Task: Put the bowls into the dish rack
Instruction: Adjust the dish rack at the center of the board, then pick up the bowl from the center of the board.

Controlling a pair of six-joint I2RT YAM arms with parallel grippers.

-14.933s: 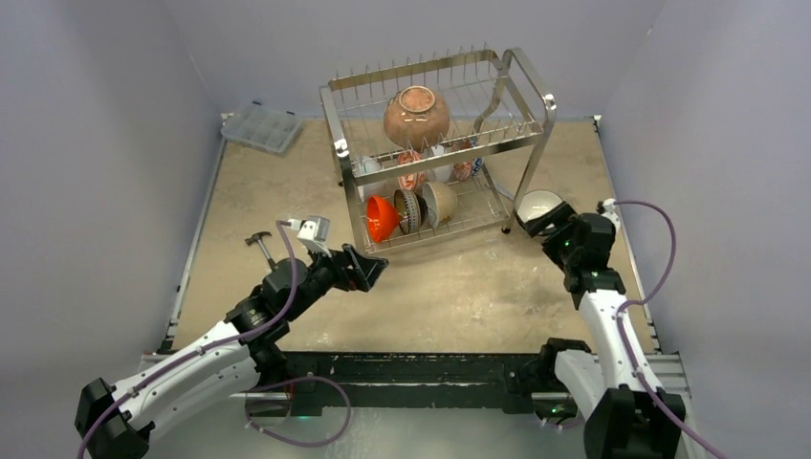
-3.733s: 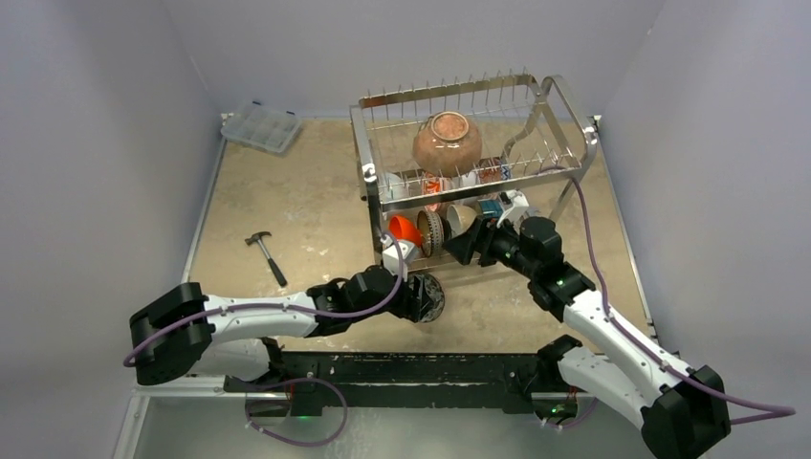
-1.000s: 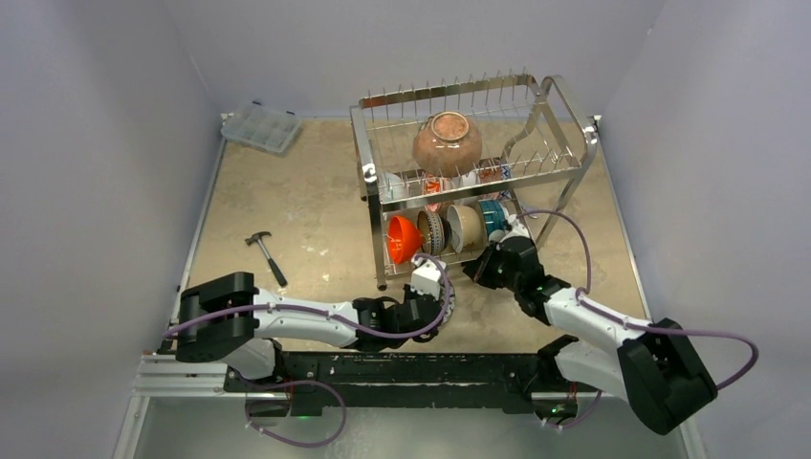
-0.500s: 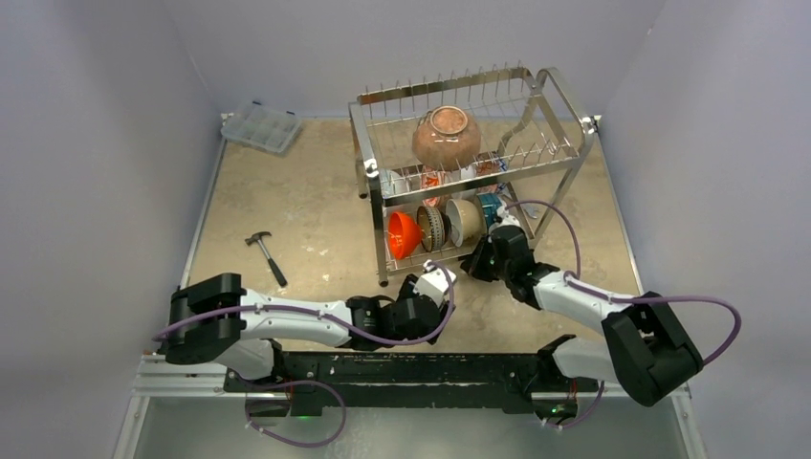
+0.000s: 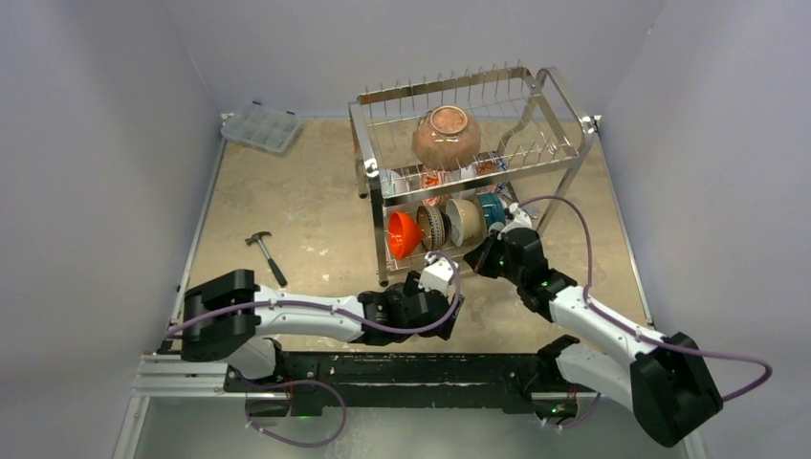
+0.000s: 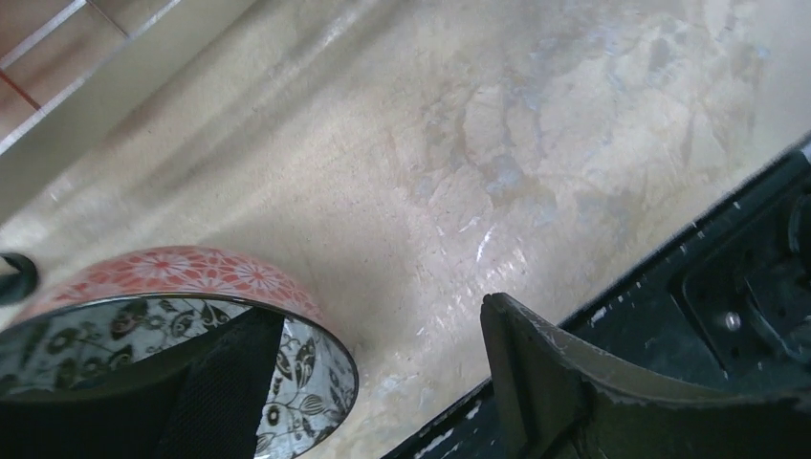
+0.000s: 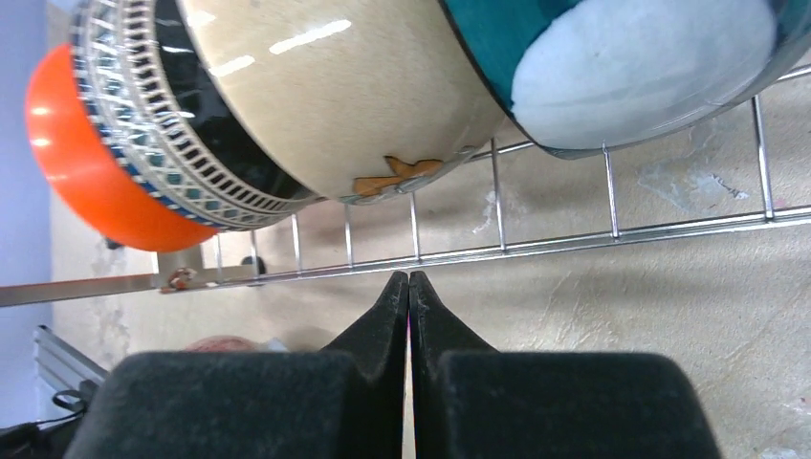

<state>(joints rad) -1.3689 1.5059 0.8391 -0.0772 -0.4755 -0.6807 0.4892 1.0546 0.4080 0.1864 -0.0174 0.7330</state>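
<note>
On the tan table [image 5: 287, 201], the clear compartment box [image 5: 260, 126] and the hammer [image 5: 265, 254] lie where they were. Near the front edge, the left gripper [image 6: 378, 311], its jaws still spread, is closing on the red floral bowl [image 6: 182, 273]. One finger is inside the bowl's rim, and the bowl sits low by the table, outside the dish rack [image 5: 367, 174]. The rack's lower tier holds the orange bowl [image 5: 403, 234], a banded bowl [image 5: 432, 228], a cream bowl [image 5: 466, 222] and a teal bowl [image 5: 493, 212]; the brown bowl [image 5: 447, 137] sits on the upper tier. The right gripper [image 7: 409, 282] stays pressed together on nothing, just before the lower tier's front wire.
</note>
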